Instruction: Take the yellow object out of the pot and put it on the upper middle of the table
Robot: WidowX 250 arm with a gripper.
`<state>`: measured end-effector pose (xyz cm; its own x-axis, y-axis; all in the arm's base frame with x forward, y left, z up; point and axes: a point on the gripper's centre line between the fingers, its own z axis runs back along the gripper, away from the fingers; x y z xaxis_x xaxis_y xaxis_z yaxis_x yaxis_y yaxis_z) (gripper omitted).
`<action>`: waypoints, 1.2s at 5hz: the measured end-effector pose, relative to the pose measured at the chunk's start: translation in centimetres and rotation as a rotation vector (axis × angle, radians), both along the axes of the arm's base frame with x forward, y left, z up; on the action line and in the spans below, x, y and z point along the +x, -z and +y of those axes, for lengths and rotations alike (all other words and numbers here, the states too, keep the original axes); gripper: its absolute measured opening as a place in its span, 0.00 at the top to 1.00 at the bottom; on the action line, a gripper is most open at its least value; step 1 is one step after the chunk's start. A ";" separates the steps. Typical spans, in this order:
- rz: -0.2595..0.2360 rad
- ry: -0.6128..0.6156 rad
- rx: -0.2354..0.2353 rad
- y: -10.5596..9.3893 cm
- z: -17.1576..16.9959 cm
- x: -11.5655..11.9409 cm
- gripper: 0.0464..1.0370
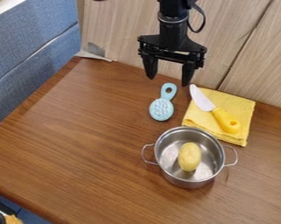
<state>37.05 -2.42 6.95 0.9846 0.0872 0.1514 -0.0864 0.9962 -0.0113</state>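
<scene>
Your gripper (pixel 169 78) hangs over the back edge of the table (pixel 78 144), above the blue brush (pixel 162 108), its two fingers spread wide with nothing between them. The yellow object (pixel 190 156) sits inside the steel pot (pixel 183 180), near the middle of its floor; you have the pot on the table, just in front of the folded yellow cloth (pixel 243 109). On that cloth lies the knife (pixel 226 120), yellow handle toward the pot, white blade pointing up toward the gripper.
</scene>
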 end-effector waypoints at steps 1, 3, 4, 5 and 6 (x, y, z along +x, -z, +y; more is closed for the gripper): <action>0.035 -0.001 0.002 1.3 0.0 -0.3 0.04; 0.078 0.043 0.025 2.4 -1.1 -1.7 0.04; 0.072 0.092 0.006 2.1 -3.0 -3.0 0.04; 0.078 0.167 -0.017 2.4 -5.2 -4.1 0.04; 0.094 0.215 -0.004 3.1 -6.7 -5.3 0.04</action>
<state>31.72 -9.13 3.83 0.9903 -0.1261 0.0579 0.1272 0.9917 -0.0173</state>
